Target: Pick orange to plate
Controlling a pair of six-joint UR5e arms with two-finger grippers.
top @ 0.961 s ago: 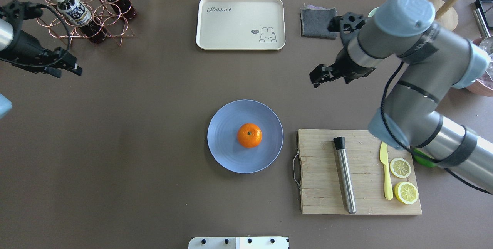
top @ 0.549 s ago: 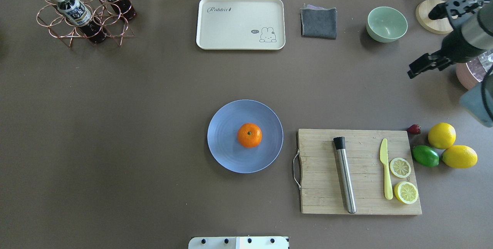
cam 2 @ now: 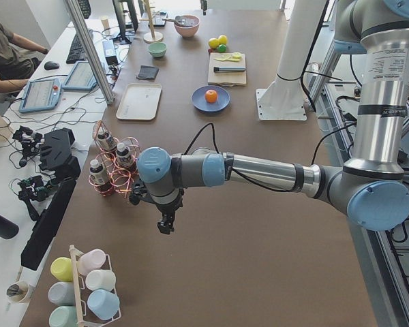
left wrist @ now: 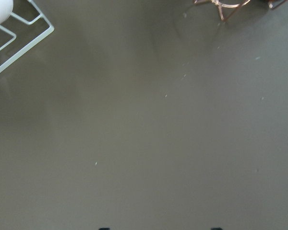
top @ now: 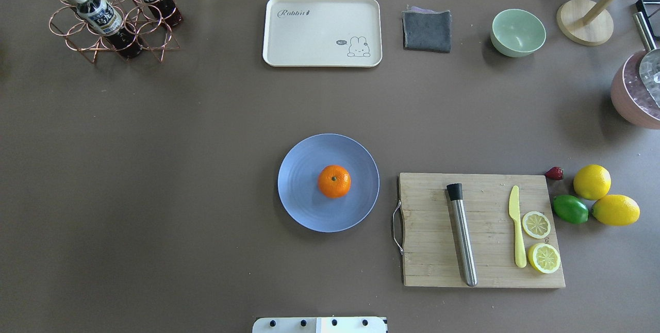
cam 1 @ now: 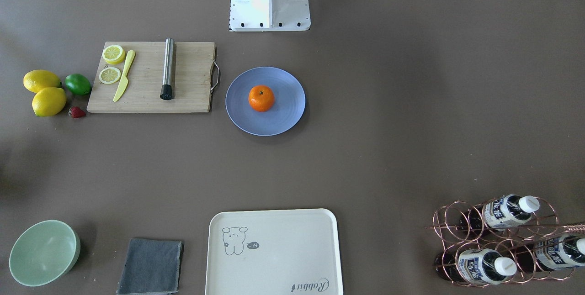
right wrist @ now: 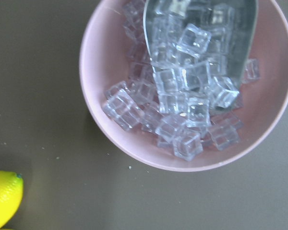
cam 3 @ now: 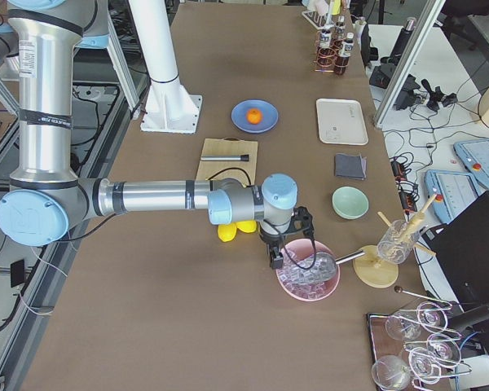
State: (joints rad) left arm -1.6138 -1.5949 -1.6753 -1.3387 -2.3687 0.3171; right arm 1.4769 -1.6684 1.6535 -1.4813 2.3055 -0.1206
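The orange [top: 334,181] rests near the middle of the periwinkle-blue plate [top: 301,188], stem dimple up; the front view shows the orange [cam 1: 261,98] and plate [cam 1: 285,112] the same way. Neither gripper is over the table's middle. My left gripper [cam 2: 167,223] hangs above bare table beside the bottle rack, far from the plate [cam 2: 199,103]. My right gripper [cam 3: 275,259] hovers at the rim of a pink bowl of ice, well away from the orange [cam 3: 253,116]. The left gripper is open; I cannot tell whether the right one is open or shut.
A wooden cutting board [top: 433,250] with a steel muddler, yellow knife and lemon slices lies right of the plate. Two lemons [top: 592,181], a lime [top: 570,209], a cream tray [top: 322,31], a green bowl [top: 517,32], the ice bowl [right wrist: 134,143] and a bottle rack [top: 111,18] ring the table.
Both arms have pulled out of the overhead view, the left one first, then the right one sideways to the right. The orange and plate have not moved.
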